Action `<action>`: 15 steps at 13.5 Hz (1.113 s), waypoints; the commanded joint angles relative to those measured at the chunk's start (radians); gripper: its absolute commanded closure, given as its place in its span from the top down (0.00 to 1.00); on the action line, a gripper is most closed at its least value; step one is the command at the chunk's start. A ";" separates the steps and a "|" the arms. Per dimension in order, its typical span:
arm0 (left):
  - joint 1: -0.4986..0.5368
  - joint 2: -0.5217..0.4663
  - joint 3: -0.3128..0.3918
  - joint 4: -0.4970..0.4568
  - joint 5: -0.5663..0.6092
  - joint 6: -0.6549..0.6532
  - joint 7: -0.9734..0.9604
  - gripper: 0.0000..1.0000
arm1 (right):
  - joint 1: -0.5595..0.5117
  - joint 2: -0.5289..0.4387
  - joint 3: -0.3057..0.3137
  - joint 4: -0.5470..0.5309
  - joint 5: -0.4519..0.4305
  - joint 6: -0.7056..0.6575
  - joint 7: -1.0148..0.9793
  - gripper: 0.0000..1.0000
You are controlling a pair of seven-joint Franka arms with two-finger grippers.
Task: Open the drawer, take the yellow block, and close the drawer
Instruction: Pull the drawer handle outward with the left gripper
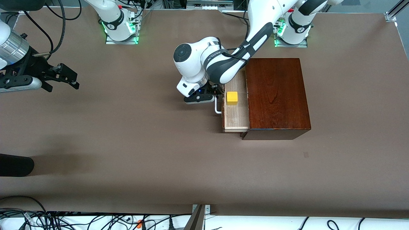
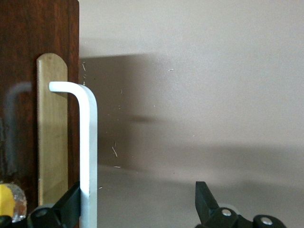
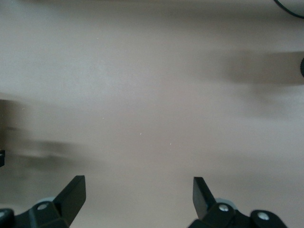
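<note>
The drawer (image 1: pixel 236 116) stands partly pulled out of the reddish-brown box (image 1: pixel 276 95). The yellow block (image 1: pixel 232 97) sits in its pale tray, and a corner of the yellow block (image 2: pixel 5 199) shows past the dark drawer front. My left gripper (image 1: pixel 219 92) is at the white loop handle (image 1: pixel 218 107), open. The handle (image 2: pixel 88 142) lies between the jaws, against one finger (image 2: pixel 71 205); the second finger (image 2: pixel 204 203) stands well clear of it. My right gripper (image 1: pixel 72 78) waits open over bare table toward the right arm's end, fingers (image 3: pixel 73 192) wide with nothing between them.
The box takes up the table toward the left arm's end. A dark rounded object (image 1: pixel 16 165) pokes in at the table edge toward the right arm's end. Cables (image 1: pixel 64 220) run along the edge nearest the front camera.
</note>
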 commanded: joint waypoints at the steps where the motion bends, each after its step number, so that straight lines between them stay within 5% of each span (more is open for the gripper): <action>1: -0.045 0.076 -0.006 0.128 -0.011 0.038 -0.021 1.00 | -0.002 0.001 0.001 0.017 0.015 -0.020 0.015 1.00; 10: -0.065 0.090 -0.007 0.196 -0.014 0.034 -0.031 1.00 | -0.001 0.002 0.006 0.016 0.005 -0.006 -0.001 1.00; 15: -0.016 -0.056 -0.023 0.196 -0.100 -0.068 -0.012 1.00 | -0.002 0.002 0.003 0.016 0.004 -0.004 -0.002 1.00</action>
